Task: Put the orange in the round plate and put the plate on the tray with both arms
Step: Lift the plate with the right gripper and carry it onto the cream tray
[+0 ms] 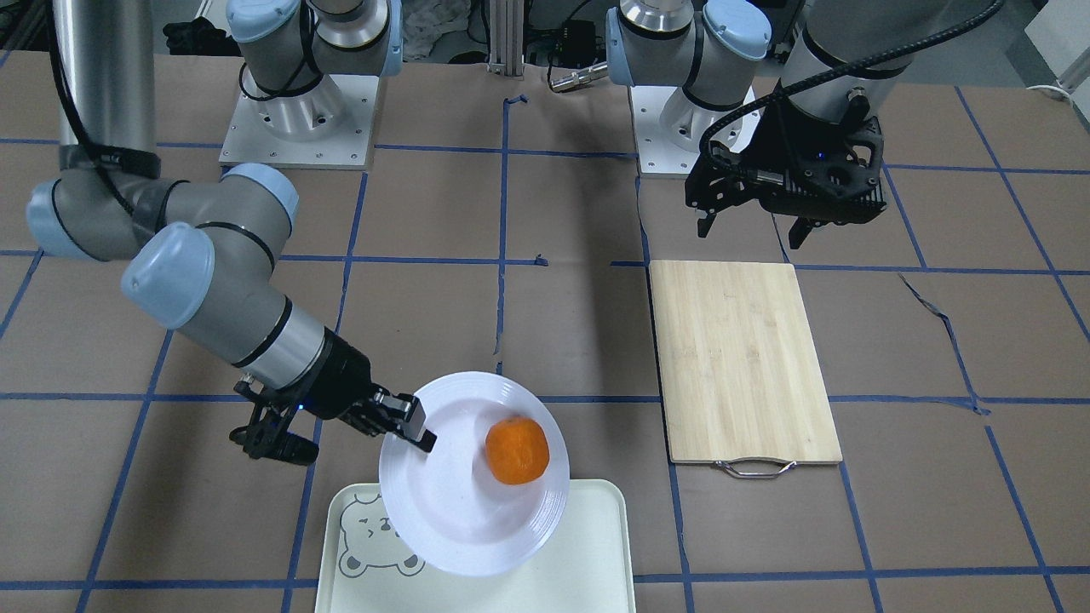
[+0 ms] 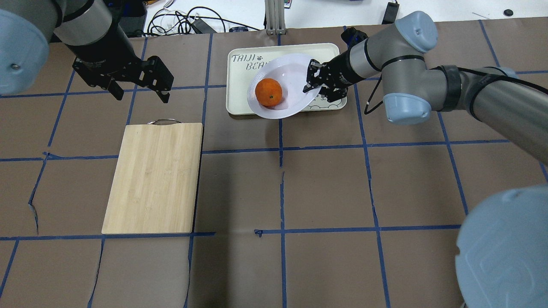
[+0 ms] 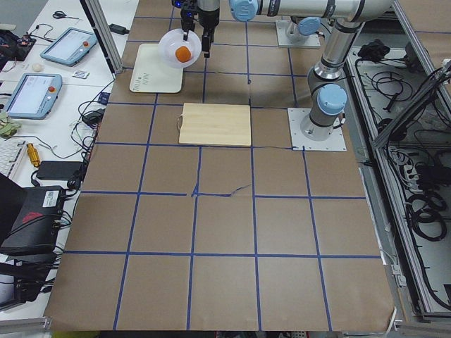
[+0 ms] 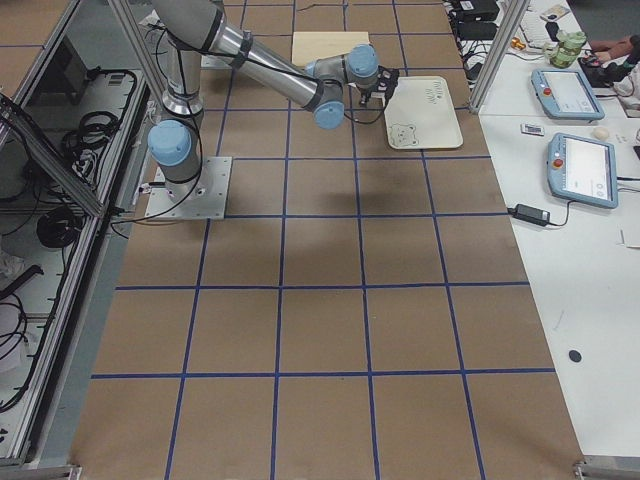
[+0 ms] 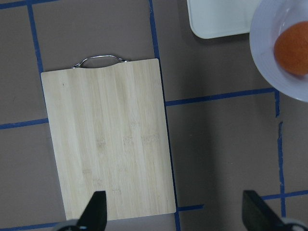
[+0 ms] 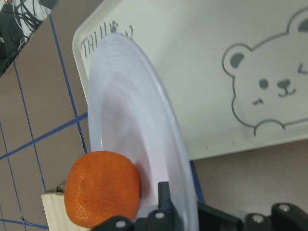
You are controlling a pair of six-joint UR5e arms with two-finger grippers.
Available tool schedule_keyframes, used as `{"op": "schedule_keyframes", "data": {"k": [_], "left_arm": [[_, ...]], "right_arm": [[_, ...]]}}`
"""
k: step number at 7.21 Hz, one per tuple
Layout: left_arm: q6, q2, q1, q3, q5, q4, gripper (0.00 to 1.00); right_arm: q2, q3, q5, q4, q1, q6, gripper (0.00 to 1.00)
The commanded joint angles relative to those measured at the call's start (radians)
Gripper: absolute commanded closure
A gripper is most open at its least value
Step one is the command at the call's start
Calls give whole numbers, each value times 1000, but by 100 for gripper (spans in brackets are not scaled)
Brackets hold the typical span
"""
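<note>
orange (image 1: 517,449) was seated in round plate (image 1: 460,519) | plate was pinched at rim by right gripper (image 1: 417,427) over robot-side edge of tray (image 1: 600,553), unplaced | left gripper (image 1: 751,237) was held spread, empty

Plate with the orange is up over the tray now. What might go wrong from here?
The right claw pinches the round plate at one rim only, and the orange sits off-centre on the far side: the plate may tip and the orange roll off.
The plate seems to overhang the edge of the tray; lowered here, it might land on the rim and rock.
The left claw hangs open by the cutting board, giving no support.
</note>
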Motion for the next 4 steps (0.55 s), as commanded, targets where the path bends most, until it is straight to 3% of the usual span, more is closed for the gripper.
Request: {"op": "schedule_keyframes", "data": {"k": [1,4], "left_arm": [[0,0,0,0,0,0,0],[0,0,2,2,0,0,0]], "right_arm": [[193,-239,2,4,-2,-1,86],[264,-280,5,1,-5,-8,86]]}}
